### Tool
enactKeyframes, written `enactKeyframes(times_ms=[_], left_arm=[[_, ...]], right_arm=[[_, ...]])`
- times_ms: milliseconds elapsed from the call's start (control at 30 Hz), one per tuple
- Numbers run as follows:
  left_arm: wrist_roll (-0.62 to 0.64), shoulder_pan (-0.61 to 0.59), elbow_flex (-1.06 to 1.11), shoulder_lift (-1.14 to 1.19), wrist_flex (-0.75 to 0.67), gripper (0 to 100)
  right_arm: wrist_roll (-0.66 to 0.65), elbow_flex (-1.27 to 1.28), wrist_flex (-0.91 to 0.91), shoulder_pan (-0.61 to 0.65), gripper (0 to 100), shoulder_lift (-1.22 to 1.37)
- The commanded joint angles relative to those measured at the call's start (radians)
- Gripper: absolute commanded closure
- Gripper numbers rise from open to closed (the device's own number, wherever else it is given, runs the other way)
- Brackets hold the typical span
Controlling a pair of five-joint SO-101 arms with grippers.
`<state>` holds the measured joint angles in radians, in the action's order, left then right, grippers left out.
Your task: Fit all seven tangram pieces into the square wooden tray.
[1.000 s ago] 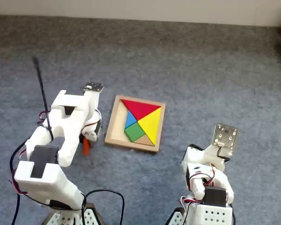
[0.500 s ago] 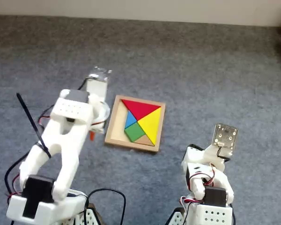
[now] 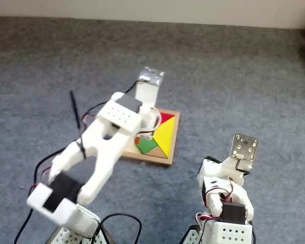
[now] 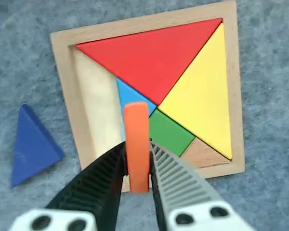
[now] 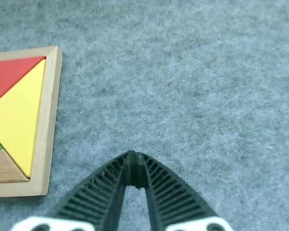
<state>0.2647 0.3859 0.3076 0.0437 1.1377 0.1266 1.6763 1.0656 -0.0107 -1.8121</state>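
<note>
I was the left gripper [image 4: 136, 150], and my two jaws were squeezed shut on the orange piece [image 4: 136, 127]. I held it by its flat sides, so it hung on its thin edge over the tray [image 4: 61, 86]. The thing that mattered most was the bare strip [image 4: 94, 110] of wood inside the tray. It ran along one wall, between that wall and the light blue piece [image 4: 132, 95]. My orange piece was not over that strip. It hung just beside it, over the light blue piece, so the strip lay to the side, toward the wall. The dark blue triangle [image 4: 32, 144] lay on the carpet [image 4: 19, 57] past that same wall. The long way of my piece ran the same way as the long way of the strip, so I thought I needed a small slide sideways and not a big turn. I also thought the piece would have to tip over flat to fit. The right gripper [image 5: 133, 174] sat shut and empty over the carpet, well apart from the tray, so I was the nearer one.
</note>
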Motion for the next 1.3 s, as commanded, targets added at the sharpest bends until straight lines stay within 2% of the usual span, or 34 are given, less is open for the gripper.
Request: enactKeyframes(times_ms=[0,100,367,667,867,1133,1267], left_arm=[[0.034,0.031,-0.133,0.073,-0.011,99],[0.034,0.028,-0.183,0.125,-0.011,98],[0.034,0.015,-0.266,0.266,-0.009,85],[0.028,-0.096,-0.305,0.300,-0.005,83],[0.028,-0.111,-0.308,0.291,-0.003,82],[0.028,-0.111,-0.295,0.154,0.046,82],[0.026,-0.139,-0.297,0.183,0.041,82]], right_arm=[[-0.008,0.143,-0.036,-0.016,99.3,-0.002],[-0.008,0.143,-0.036,-0.016,99.3,-0.002],[-0.008,0.143,-0.036,-0.016,99.3,-0.002],[-0.008,0.143,-0.036,-0.016,99.3,-0.002],[-0.008,0.143,-0.036,-0.016,99.3,-0.002],[-0.008,0.143,-0.036,-0.035,99.3,-0.005],[-0.008,0.143,-0.036,-0.036,99.3,-0.005]])
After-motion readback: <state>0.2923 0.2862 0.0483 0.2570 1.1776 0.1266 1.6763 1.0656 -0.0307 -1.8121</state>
